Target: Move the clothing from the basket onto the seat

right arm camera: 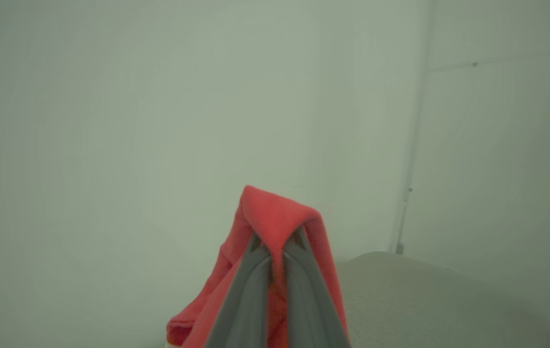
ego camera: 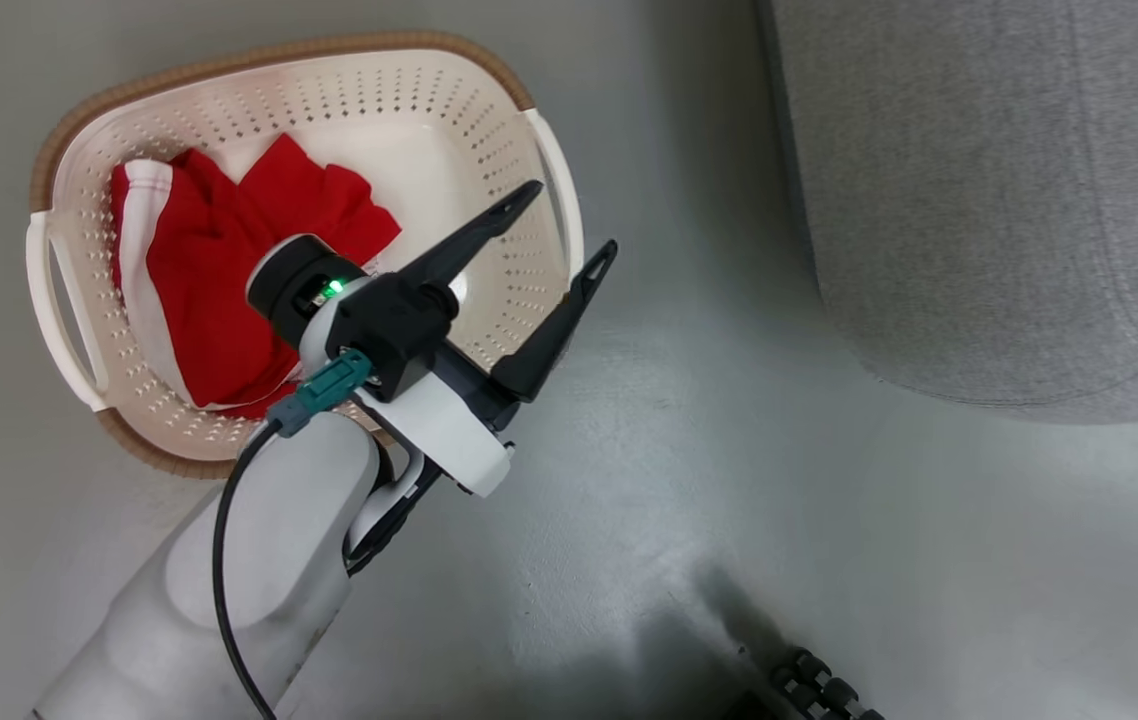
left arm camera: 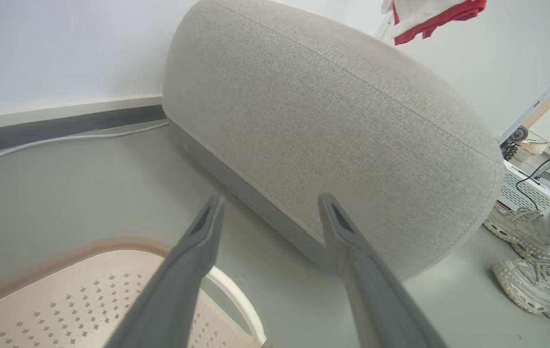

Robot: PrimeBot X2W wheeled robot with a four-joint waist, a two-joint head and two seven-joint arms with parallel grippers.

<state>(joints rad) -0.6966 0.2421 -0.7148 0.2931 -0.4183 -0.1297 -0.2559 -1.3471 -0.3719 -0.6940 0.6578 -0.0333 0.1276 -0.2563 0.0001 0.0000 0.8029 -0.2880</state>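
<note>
Over on the left we have the basket [ego camera: 79, 330] sitting on the grey floor [ego camera: 729, 480], and there is clothing [ego camera: 209, 300] in it: a crumpled red heap with a white stripe, lying against the basket's left wall. Moving across, our left gripper [ego camera: 572, 217] hangs over the basket's right-hand rim. Its two dark fingers are spread wide with nothing between them, one tip above the perforated wall, the other above the floor just outside the handle. Further right, across a strip of floor, the seat [ego camera: 989, 200] bulges into the head view, grey and rounded, apart from the basket. From our left wrist we look between the spread fingers at its side, with a pair of pale shoes [left arm camera: 536, 285] on the floor by its far end. Up above the seat hangs a red garment [left arm camera: 429, 17] with white on it. Our right gripper [right arm camera: 275, 244] has its fingers pressed together on that cloth, a red fold draped over the tips, with the seat's top below and to the right.
</note>
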